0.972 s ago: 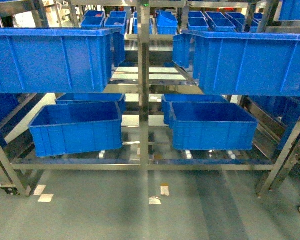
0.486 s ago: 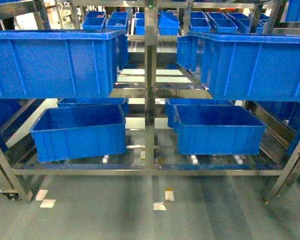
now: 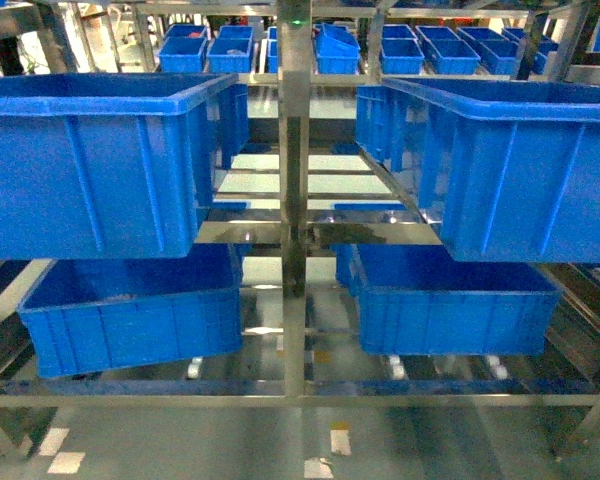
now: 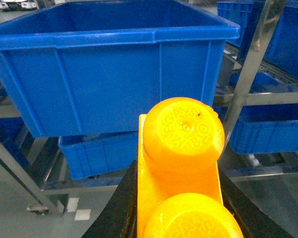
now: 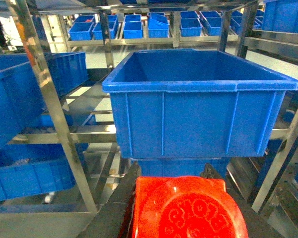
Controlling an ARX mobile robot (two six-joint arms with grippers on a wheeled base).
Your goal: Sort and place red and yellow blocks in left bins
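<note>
Two blocks are secured: we note the left gripper (image 4: 181, 218) clamped on the yellow block (image 4: 181, 163), the right gripper (image 5: 184, 208) on the red block (image 5: 188, 208), so we should clear each left bin (image 3: 90, 160) rim before releasing.

Ahead of you stands a steel rack (image 3: 293, 200), its shiny central post running down the middle of the frame. Large blue bins (image 3: 90, 160) sit on the upper shelf at left and right, with two more blue bins on the lower shelf beneath them. At the top of the frame, rows of smaller blue bins (image 3: 330, 48) fill a farther rack. The floor (image 3: 180, 445) at the bottom is grey-green and glossy, marked with small pale tape squares (image 3: 55, 450). Light glares off the steel rails.
</note>
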